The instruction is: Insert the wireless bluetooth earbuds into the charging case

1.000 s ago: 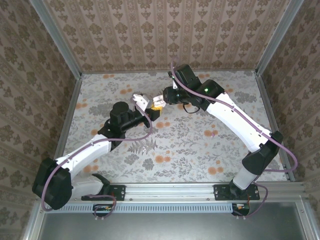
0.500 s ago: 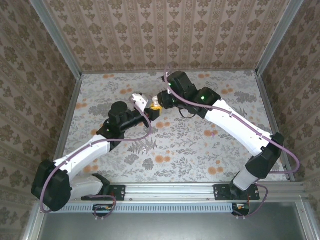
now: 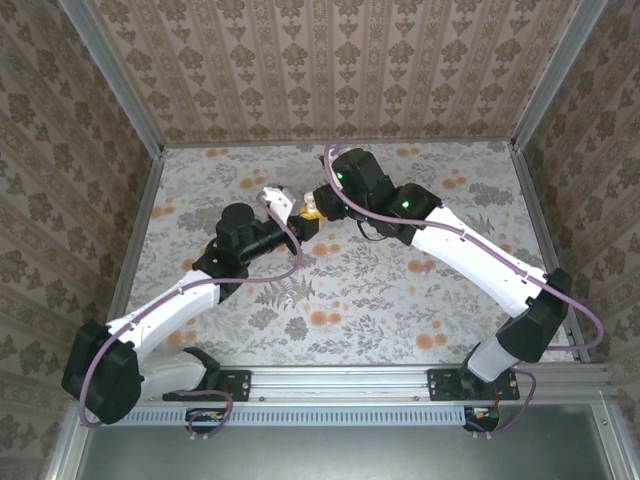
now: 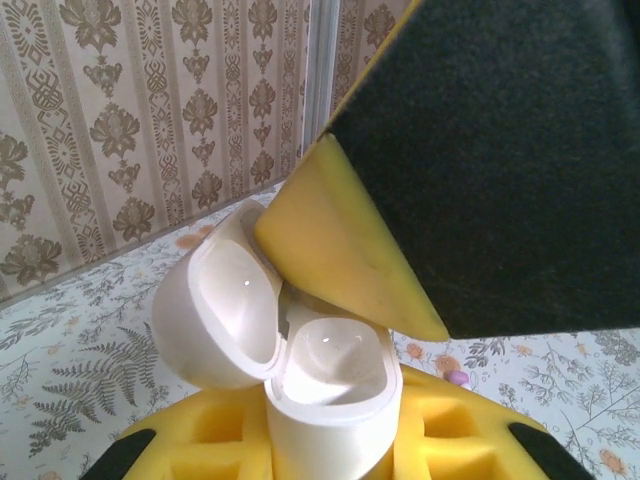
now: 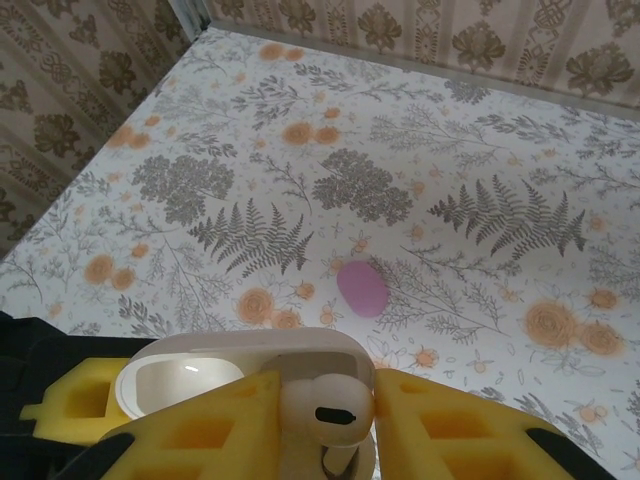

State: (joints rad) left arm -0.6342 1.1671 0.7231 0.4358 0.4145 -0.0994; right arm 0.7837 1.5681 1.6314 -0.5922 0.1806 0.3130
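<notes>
Your right end effector point(image 5: 325, 402) pinches one wireless earbud point(image 5: 322, 408) between its yellow pads point(image 5: 200, 430), and the stem seems to point down at the open mouth of the charging case point(image 4: 335, 390) just beneath it. Your left end effector point(image 4: 330, 435) clamps that case mouth-up above the desk point(image 5: 480, 180), with its lid point(image 4: 215, 310) hinged back, away from the right arm. The insertion looks like a short, straight push down along the stem.
</notes>
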